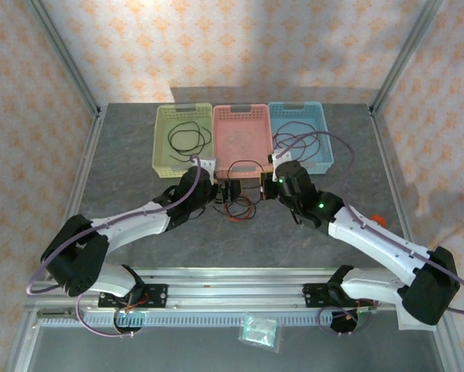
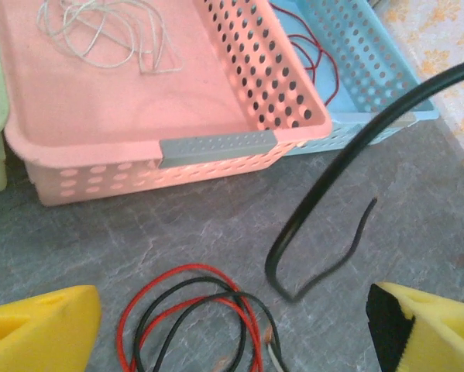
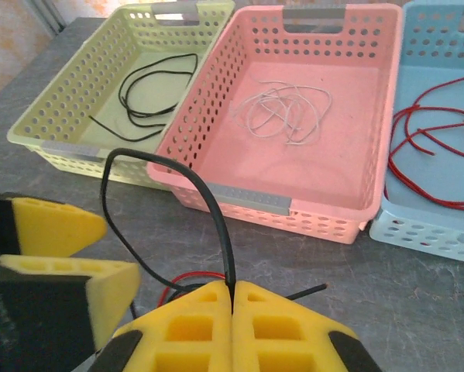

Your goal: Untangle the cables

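**While pinching one black cable: untangling seemingly well under way, red-and-black knot left on the table**

While clamped fully shut, holds in the right gripper a thin black cable, nipped between yellow foam pads and arching up in a loop over the grey stone-patterned table. Hovers with the left gripper spread wide and gripping nothing, low over a loose tangle of red and black wire loops on the table, just in front of the baskets. Cannot tell whether the held cable is hooked into that tangle or merely lies beside it.

Beyond, side by side: a pale green perforated plastic basket with a coiled black cable, a pink perforated plastic basket with a pale white cable, and a light blue perforated plastic basket with a red cable.

Judging by this, sorts by colour, with three cables already binned. Probably calls next for drawing the black cable up and away from the tangle, perhaps pinning the tangle with the open left gripper, then carrying it toward the green basket.

No brand, label or writing readable anywhere. Near the table's front edge, a small clear plastic packet, any print too small to make out.
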